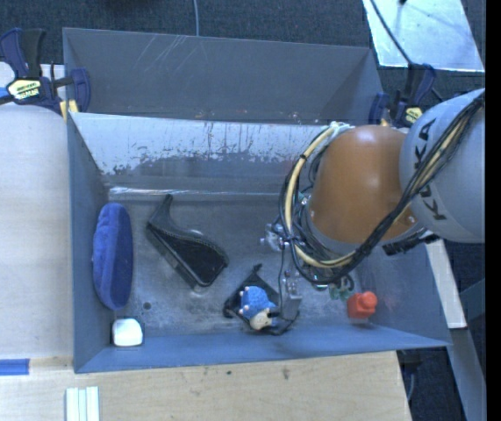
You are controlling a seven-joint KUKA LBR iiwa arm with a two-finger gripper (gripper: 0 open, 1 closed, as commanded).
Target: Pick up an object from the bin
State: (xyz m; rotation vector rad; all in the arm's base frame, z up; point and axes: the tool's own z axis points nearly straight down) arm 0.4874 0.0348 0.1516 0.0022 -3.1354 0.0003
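My gripper hangs low over the front middle of the bin, below the arm's wrist. Its tip is right beside a small toy of blue, black and yellow parts that lies on the bin floor just to its left; I cannot tell whether they touch. A small red-orange thing lies to the gripper's right, near the front right wall. A black wedge-shaped thing with a handle lies further left, in the middle of the floor.
A long blue oblong thing lies along the left wall. A small white block sits in the front left corner. The arm's orange cover and cables hang over the right half of the bin.
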